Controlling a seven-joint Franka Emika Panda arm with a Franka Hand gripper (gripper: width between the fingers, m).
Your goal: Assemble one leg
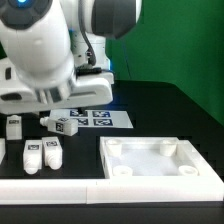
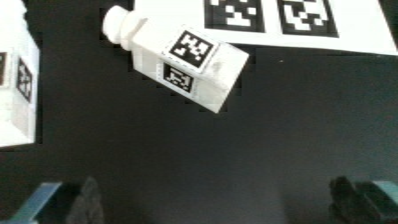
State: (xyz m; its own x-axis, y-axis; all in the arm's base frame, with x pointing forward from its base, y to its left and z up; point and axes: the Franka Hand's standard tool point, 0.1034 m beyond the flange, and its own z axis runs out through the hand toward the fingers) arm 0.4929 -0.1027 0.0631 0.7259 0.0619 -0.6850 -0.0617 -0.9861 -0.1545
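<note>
A white stubby leg [image 2: 178,55] with black-and-white tags lies tilted on the black table, one end at the edge of the marker board [image 2: 285,20]. The same leg shows in the exterior view [image 1: 68,125]. My gripper [image 2: 214,205] is open and empty, its two dark fingers [image 2: 63,205] spread wide above bare table, a little short of the leg. In the exterior view the gripper [image 1: 50,112] hangs just above the leg, mostly hidden by the arm. A second leg [image 2: 15,90] sits at the wrist picture's edge.
The large flat white panel [image 1: 155,160] with corner holes lies at the exterior view's front right. Four more legs stand at the exterior view's left [image 1: 14,127], [image 1: 33,157], [image 1: 52,153]. The marker board [image 1: 100,117] lies behind the leg. A white strip edges the table front.
</note>
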